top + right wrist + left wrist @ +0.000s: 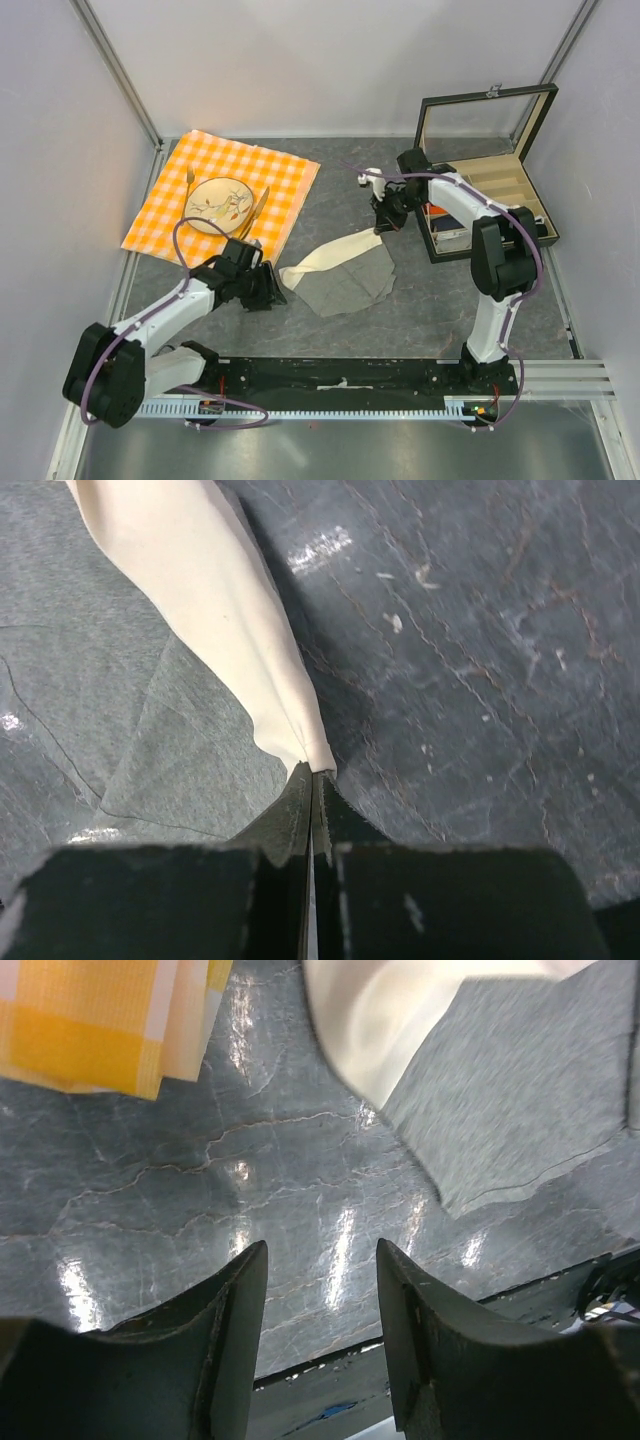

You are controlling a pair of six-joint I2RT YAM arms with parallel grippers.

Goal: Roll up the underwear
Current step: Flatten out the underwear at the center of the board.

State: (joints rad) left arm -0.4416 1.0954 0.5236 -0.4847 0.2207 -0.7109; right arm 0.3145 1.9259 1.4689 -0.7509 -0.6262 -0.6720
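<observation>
Underwear (345, 275) lies flat on the table (450, 300) between the two arms. Its grey body is toward the near edge, and its cream strip (335, 255) runs along the far side from lower left to upper right.

The right gripper (312, 780) is pinched fully together on the strip's right end. In its wrist view the cream edge runs straight into the closed jaws, and the cloth rises slightly there. The left gripper (322, 1250) stands about half open with nothing between its fingers. It is low over bare table near the strip's left end, which shows at the top of its wrist view, and it is apart from the cloth.

Judging by this, the task is at its start: the ends are being taken up and no roll is formed yet. The next move likely calls for the left gripper to reach the short way to the strip's left end and close on it. Both ends could then be lifted and turned over evenly. With only one end held, a pull would probably drag the cloth askew.
</observation>
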